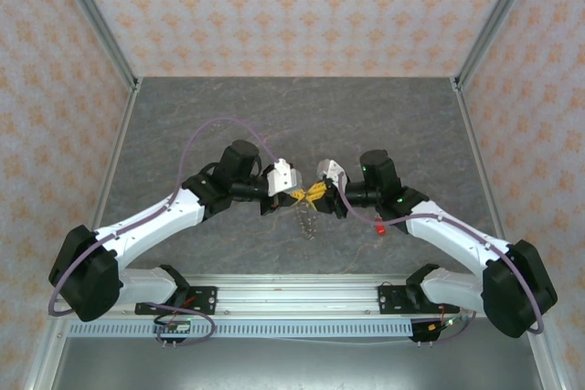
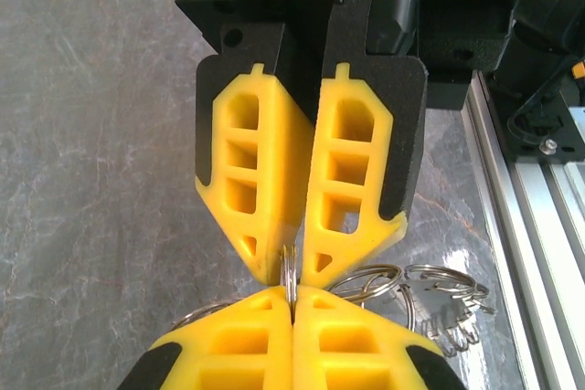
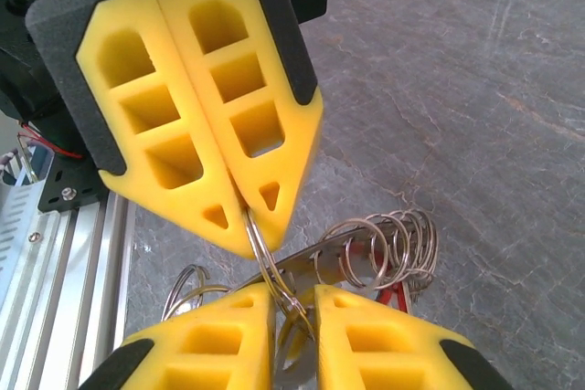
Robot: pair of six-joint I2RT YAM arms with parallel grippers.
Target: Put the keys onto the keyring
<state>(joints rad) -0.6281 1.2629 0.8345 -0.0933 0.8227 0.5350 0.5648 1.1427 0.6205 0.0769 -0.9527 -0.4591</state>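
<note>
The keyring (image 2: 290,273) is held near the middle of the desk (image 1: 183,125), between the two arms where their tips meet. On my left wrist camera I see it edge-on. It is a thin silver wire loop running straight up the picture, so its plane lies along the line from one gripper to the other. On the right wrist camera the same loop (image 3: 259,246) curves from the far tips down into the near gap.

The left gripper (image 2: 292,297) has its jaws pressed together, pinching the wire of the keyring. Its yellow pads (image 2: 228,349) meet with only the wire between them. It looks the same from the opposite side (image 3: 247,226).

The right gripper (image 3: 294,308) has its jaws slightly spread. I see a clear gap between them, and the keyring passes through it. I cannot tell whether either side touches the wire.

A bunch of smaller split rings (image 3: 393,242), stacked in a row like a coil, sits just beside the keyring. The keys (image 3: 395,295) are under them, and one red head is showing.

On the left wrist camera the silver blades (image 2: 452,317) lie off to the right. From above, the bunch (image 1: 307,221) trails from the tips toward the near edge. I cannot tell if it touches the desk.
</note>
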